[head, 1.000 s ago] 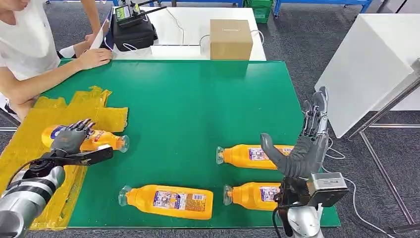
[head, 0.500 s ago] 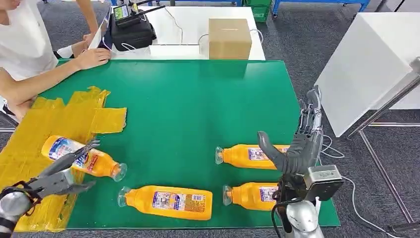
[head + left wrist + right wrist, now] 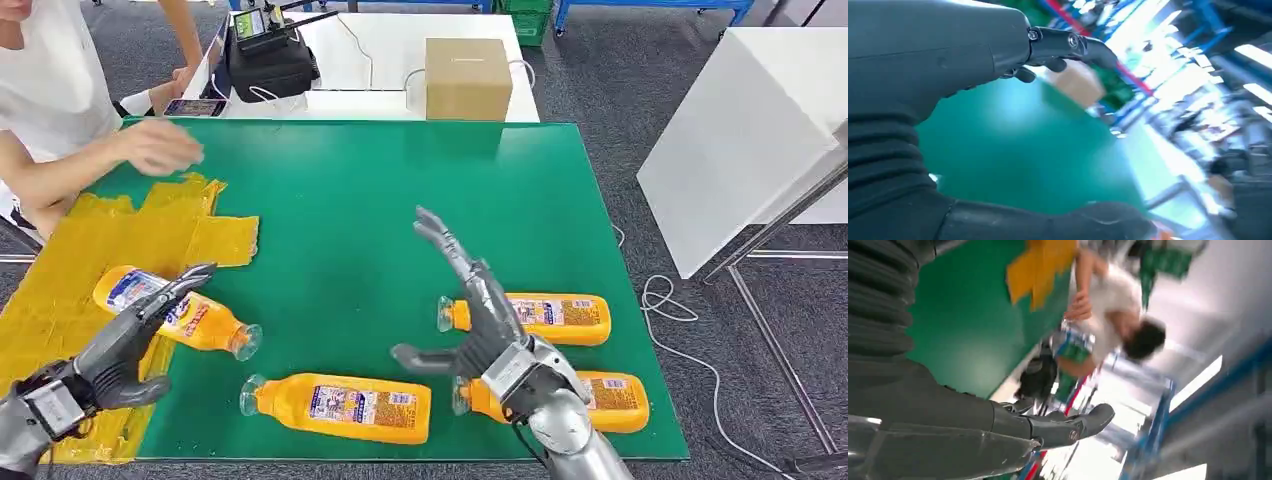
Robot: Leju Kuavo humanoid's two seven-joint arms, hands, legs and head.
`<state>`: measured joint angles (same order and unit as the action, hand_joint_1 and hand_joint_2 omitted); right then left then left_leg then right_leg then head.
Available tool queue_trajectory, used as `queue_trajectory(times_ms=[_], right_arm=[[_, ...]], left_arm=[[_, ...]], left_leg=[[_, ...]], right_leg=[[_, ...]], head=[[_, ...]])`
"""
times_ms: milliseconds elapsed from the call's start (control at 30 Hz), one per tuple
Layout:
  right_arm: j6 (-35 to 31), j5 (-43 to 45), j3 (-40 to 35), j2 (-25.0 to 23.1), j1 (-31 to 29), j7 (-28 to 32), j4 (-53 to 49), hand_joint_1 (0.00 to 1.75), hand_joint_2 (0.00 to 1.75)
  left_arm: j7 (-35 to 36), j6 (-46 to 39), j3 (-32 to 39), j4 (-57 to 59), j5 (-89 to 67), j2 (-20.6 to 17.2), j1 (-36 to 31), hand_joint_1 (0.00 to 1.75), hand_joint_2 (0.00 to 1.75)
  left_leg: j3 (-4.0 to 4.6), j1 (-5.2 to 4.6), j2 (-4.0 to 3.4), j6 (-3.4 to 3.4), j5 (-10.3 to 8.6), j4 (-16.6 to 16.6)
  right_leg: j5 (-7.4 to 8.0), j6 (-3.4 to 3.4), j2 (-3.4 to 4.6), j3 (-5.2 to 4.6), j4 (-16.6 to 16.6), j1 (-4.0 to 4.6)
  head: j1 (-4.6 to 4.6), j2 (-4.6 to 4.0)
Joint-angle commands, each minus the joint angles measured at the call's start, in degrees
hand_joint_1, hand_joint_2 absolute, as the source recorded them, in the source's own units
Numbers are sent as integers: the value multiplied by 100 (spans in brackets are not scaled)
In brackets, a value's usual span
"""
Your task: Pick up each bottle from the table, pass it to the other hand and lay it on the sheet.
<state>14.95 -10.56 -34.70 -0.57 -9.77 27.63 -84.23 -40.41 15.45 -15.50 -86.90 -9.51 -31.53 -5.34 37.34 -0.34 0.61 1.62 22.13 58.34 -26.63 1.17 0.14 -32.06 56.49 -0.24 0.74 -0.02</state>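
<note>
The green table (image 3: pixel 380 200) carries a yellow sheet (image 3: pixel 60 260) on its left, where one bottle (image 3: pixel 175 312) lies, partly over the sheet's edge. Three bottles wait: near middle (image 3: pixel 340 404), right (image 3: pixel 540 316) and near right (image 3: pixel 600 400). Both hands are wide and empty, the left hand (image 3: pixel 130 345) beside the laid bottle, the right hand (image 3: pixel 480 325) raised. Next, probably, a fresh pick-up: the right hand must drop onto a bottle and close.

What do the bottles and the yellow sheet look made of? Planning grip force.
Bottles, such as the nearest one: probably clear glossy plastic, with orange contents showing through and a see-through cap. Printed label looks like thin film. Yellow sheet: likely thin plastic film, crinkled and shiny with ragged edges.
</note>
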Motion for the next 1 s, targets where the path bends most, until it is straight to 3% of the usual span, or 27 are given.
queue_trajectory(times_ms=[33,167,400,567,833,1000], right_arm=[[351,-308,-1624,417,-808,-124,1203,0,175],[341,-314,-1675,411,-814,-133,1271,0,175],[291,-224,-2180,374,-903,-388,1847,0,175],[-111,-732,-2548,363,-1024,-835,2218,0,175],[-1047,-1803,-2976,-97,-1154,-1420,3303,0,175],[-1333,-2206,-3070,-306,-1213,-1624,3702,0,175]], left_arm=[[41,-328,-963,464,35,1109,-952,0,175],[41,-349,-964,445,51,1113,-930,0,175],[41,-414,-880,626,205,1497,-981,0,175],[41,-466,-772,619,265,1701,-968,0,175],[41,-307,-294,658,357,2181,-1024,0,175],[41,-165,-176,582,328,2271,-989,0,175]], left_leg=[[-34,-2,11,-8,-2,-19],[-35,-3,2,-6,3,-12],[-45,0,-2,-9,0,-16],[-16,-1,-6,-3,-3,-7],[-24,1,-8,-9,4,-10],[-13,2,-15,-6,2,-4]], right_leg=[[0,2,-17,44,-22,-2],[0,7,-15,95,-19,2],[3,6,-14,102,-25,2],[5,6,-7,34,-12,-1],[1,4,-5,79,-17,2],[4,4,2,65,-10,4]], head=[[2,0],[-2,0],[-2,0],[0,0],[-2,0],[-2,0]])
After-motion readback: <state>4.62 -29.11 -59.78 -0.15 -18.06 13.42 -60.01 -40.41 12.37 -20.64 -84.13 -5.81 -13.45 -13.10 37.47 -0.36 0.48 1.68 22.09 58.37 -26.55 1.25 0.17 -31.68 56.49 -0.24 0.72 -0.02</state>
